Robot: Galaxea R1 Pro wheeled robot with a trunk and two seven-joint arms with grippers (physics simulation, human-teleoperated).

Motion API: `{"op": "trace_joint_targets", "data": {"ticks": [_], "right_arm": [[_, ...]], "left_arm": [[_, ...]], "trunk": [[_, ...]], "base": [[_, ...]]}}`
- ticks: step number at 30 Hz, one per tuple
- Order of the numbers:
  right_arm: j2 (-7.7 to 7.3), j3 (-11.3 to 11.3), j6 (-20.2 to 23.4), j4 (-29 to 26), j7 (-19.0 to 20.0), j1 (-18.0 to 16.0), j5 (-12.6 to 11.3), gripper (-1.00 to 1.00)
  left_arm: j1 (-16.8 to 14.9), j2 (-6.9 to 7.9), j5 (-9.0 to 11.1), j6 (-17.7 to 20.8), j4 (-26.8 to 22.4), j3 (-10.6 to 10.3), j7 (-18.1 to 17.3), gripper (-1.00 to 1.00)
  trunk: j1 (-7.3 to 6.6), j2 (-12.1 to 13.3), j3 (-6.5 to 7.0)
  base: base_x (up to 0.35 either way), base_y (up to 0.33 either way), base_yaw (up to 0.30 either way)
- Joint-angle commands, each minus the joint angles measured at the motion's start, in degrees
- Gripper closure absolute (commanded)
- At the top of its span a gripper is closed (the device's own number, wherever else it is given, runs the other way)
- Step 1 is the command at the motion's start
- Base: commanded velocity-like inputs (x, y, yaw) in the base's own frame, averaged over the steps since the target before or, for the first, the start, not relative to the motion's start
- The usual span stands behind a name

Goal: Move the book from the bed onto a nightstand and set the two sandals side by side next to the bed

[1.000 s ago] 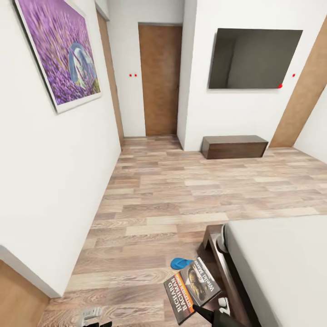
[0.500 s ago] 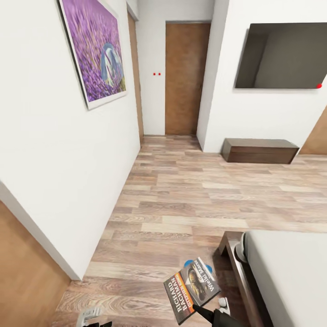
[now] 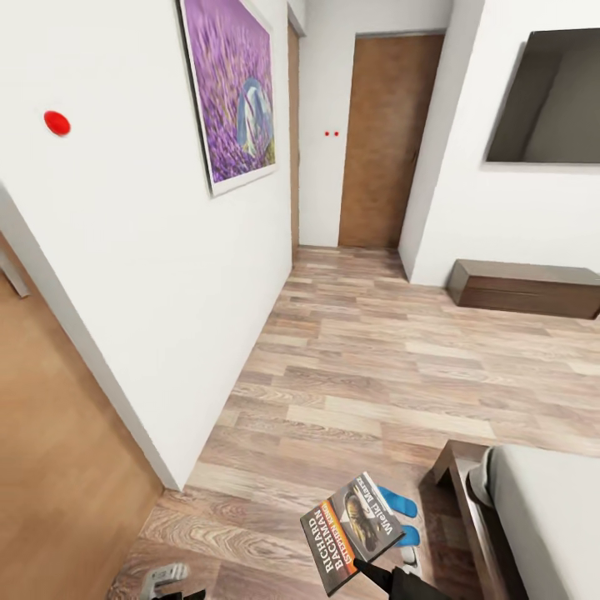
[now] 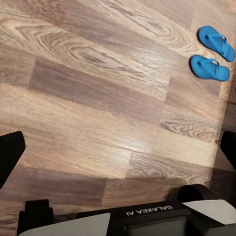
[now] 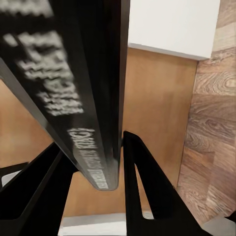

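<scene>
The book [image 3: 350, 529], a dark paperback with white "RICHARD BACHMAN" lettering and an orange band, hangs tilted above the floor at the lower middle of the head view, with my right gripper [image 3: 365, 567] shut on its lower corner. In the right wrist view the book [image 5: 83, 73] runs edge-on between the black fingers [image 5: 142, 182]. Two blue sandals [image 3: 398, 503] lie on the wood floor just beyond the book, near the corner of the bed [image 3: 542, 517]. The left wrist view has both sandals [image 4: 210, 68] side by side on the planks, and my left gripper [image 4: 118, 152] is open over bare floor. The nightstand is out of view.
A white wall [image 3: 167, 275] with a purple picture [image 3: 233, 92] runs close on the left, ending at a brown wood panel [image 3: 58, 467]. A long low dark cabinet [image 3: 525, 287] stands under a wall screen [image 3: 546, 100]. A brown door [image 3: 383, 142] closes the hallway ahead.
The camera has turned left, so the whole room has slid to the right in the picture. The book stays in my right gripper at the same spot in view.
</scene>
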Motion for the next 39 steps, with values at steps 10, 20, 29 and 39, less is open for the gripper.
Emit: {"op": "trace_joint_targets", "data": {"ticks": [10,20,29,39], "right_arm": [[0.00,-0.60,0.60,-0.05,0.21,-0.01,0.22,1.00],[0.00,-0.60,0.57,-0.07,0.24,-0.01,0.22,1.00],[0.00,-0.60,0.59,-0.07,0.22,-0.01,0.22,1.00],[0.00,-0.60,0.52,-0.04,0.20,-0.01,0.22,1.00]], "left_arm": [[-0.04,0.00,0.28,-0.29,0.10,-0.39,-0.14,-1.00],[-0.04,0.00,0.28,-0.29,0.10,-0.42,-0.14,-1.00],[-0.05,0.00,0.28,-0.29,0.10,-0.38,-0.17,-1.00],[-0.05,-0.03,0.28,-0.29,0.10,-0.41,-0.21,-1.00]], "trunk": [[0.00,-0.03,-0.28],[0.00,-0.03,-0.51],[0.00,-0.03,-0.56],[0.00,-0.03,-0.42]], "base": [[0.000,0.000,0.290],[0.000,0.000,0.290],[0.000,0.000,0.121],[0.000,0.000,-0.007]]}}
